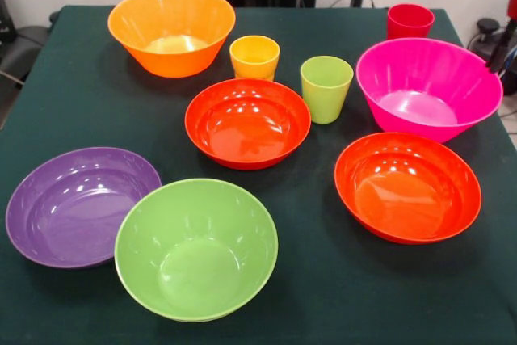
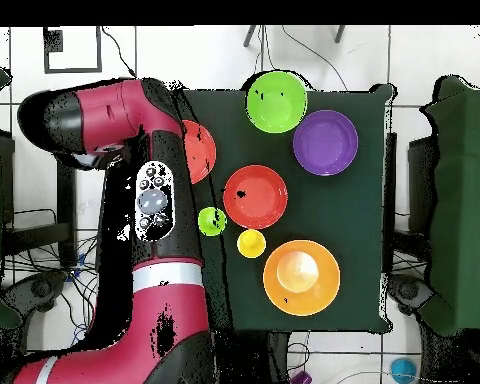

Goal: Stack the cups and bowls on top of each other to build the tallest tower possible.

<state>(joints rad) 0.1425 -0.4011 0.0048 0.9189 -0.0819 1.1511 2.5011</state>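
Every bowl and cup stands alone and upright on the dark green table [image 1: 323, 296]; no tower shows. In the front view I see the orange bowl [image 1: 171, 30], yellow cup [image 1: 254, 56], green cup [image 1: 326, 86], red cup [image 1: 409, 20], magenta bowl [image 1: 428, 86], two red-orange bowls [image 1: 248, 123] [image 1: 408, 187], purple bowl [image 1: 81, 206] and green bowl [image 1: 196, 248]. The small blue bowl is on the floor, at the bottom right of the overhead view. The red arm [image 2: 154, 200] hangs over the table's left side in the overhead view, hiding the magenta bowl and red cup. A black finger of my gripper shows at the front view's right edge.
A red and black part of the arm [image 1: 507, 34] shows at the front view's right edge beside the magenta bowl. Dark chairs [image 2: 444, 200] stand at the table's sides. Cables lie on the floor near the base.
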